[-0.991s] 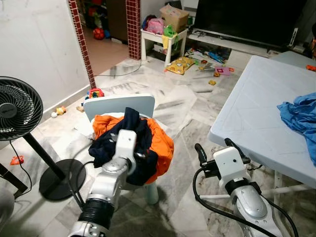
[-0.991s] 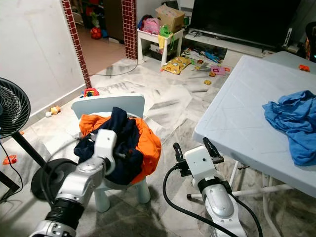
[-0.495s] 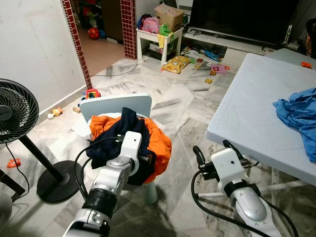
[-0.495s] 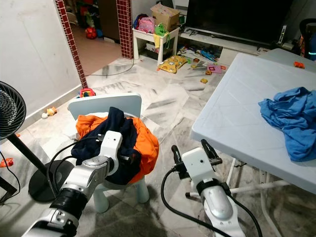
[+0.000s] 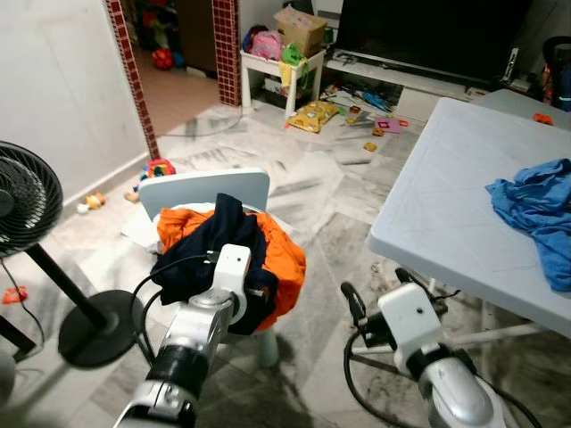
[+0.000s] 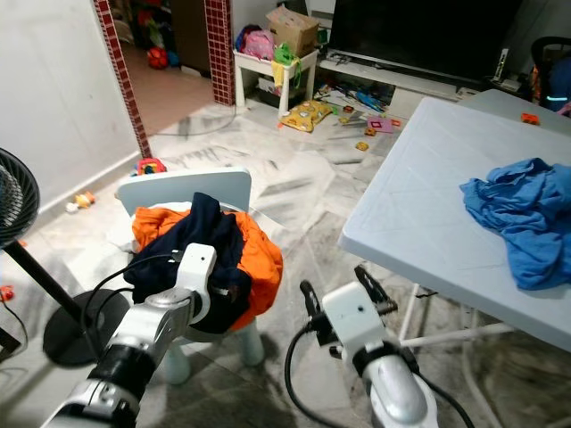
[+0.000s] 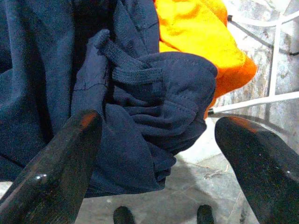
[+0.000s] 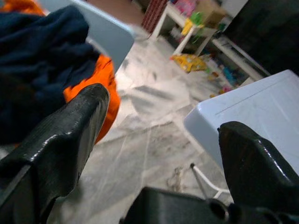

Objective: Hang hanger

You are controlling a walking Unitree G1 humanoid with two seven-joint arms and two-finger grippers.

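Marble floor, toys scattered far; white table (image 5: 446, 214) right, blue cloth (image 5: 540, 209) on it. No hanger made out.

Left gripper (image 7: 154, 154) spread wide, empty, directly over navy garment (image 5: 210, 245) heaped with orange garment (image 5: 284, 259) on small chair (image 5: 205, 187); nearer arm.

Right gripper (image 6: 343, 299) spread, empty, between chair and table.

Left wrist view shows navy folds and thin white table legs (image 7: 275, 56) beside the orange garment.

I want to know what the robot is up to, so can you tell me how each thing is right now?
Left gripper: fingers open, right at the dark blue garment.
Right gripper: fingers open, holding nothing, beside the table.
Dark blue garment: crumpled on top of the orange one.
Orange garment: bunched up, hanging over the chair seat.
Small chair: upright, piled with clothes.
Blue cloth: crumpled on the table.
Table: standing.
Fan: upright.
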